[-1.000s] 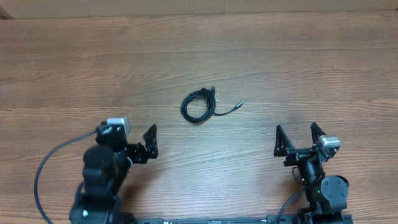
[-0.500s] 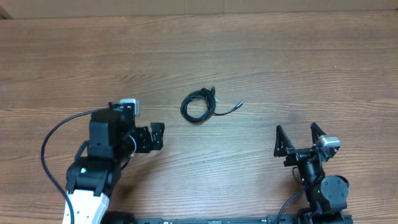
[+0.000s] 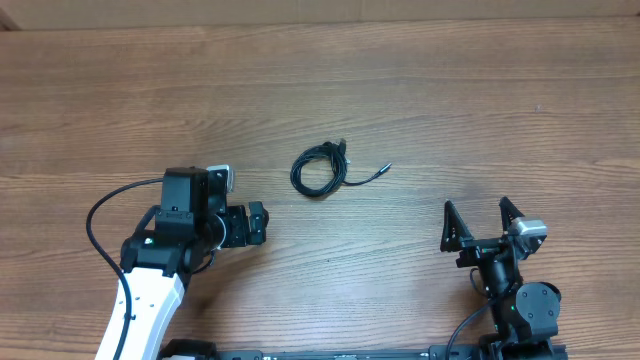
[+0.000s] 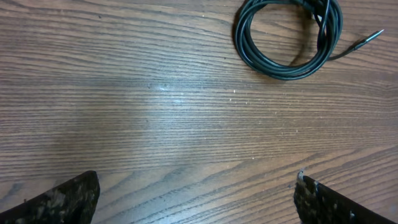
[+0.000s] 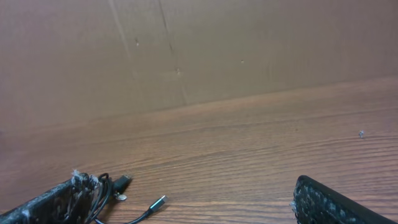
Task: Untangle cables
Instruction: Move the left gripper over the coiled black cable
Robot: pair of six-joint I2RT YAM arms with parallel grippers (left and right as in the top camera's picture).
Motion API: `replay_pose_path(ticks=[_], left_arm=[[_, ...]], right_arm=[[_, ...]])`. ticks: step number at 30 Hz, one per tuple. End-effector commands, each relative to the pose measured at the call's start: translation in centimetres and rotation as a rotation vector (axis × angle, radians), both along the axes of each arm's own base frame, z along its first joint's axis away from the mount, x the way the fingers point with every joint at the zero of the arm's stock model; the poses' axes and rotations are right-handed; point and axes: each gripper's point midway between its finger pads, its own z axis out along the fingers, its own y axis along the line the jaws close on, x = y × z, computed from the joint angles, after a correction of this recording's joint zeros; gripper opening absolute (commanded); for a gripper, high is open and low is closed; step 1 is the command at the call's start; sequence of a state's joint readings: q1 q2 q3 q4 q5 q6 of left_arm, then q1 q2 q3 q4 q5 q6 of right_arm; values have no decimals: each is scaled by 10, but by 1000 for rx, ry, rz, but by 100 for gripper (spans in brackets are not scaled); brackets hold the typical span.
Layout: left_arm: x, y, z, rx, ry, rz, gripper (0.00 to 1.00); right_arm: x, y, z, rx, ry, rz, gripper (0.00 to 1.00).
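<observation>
Both grippers empty and wide open; cables coiled and untouched on the table.

The cables lie in one small black coil near the centre of the wooden table, with one lead and its silver plug tip trailing out toward 3 o'clock. The left gripper stands at 7 o'clock of the coil, near but apart from it, jaws spread fully and holding nothing; in its wrist view the coil sits at 1 o'clock, well ahead of both fingers. The right gripper stands at 4 o'clock of the coil, farther off, jaws likewise fully apart and empty; in its wrist view the coil shows at 8 o'clock.
</observation>
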State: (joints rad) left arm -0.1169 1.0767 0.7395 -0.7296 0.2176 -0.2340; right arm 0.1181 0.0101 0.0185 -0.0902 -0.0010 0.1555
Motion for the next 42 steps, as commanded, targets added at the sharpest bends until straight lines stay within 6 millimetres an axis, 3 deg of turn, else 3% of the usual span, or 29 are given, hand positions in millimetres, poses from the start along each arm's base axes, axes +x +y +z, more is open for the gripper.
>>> replay_pose_path(ticks=[1,9,22,27,30,35,42], left_arm=[[5,-3,10,-23,-21,1,100],[16,-8,37,-47,-77,-21,100],[27,-10,134,-8,-234,-113,99],[25,-49,165,-93,-365,-354,100],[24,-63,168,-65,-401,-423,100],[26,-70,155,53,-380,-429,100],[18,-83,134,53,-289,-482,99]], right_arm=[[0,0,-2,-7,-3,1,100],[0,0,-2,-7,-3,1,100],[0,0,-2,-7,-3,1,100],[0,0,-2,-7,-3,1,100],[0,0,-2,-7,-3,1,100],[0,0,-2,-7,-3,1,100],[0,0,-2,-7,-3,1,100]])
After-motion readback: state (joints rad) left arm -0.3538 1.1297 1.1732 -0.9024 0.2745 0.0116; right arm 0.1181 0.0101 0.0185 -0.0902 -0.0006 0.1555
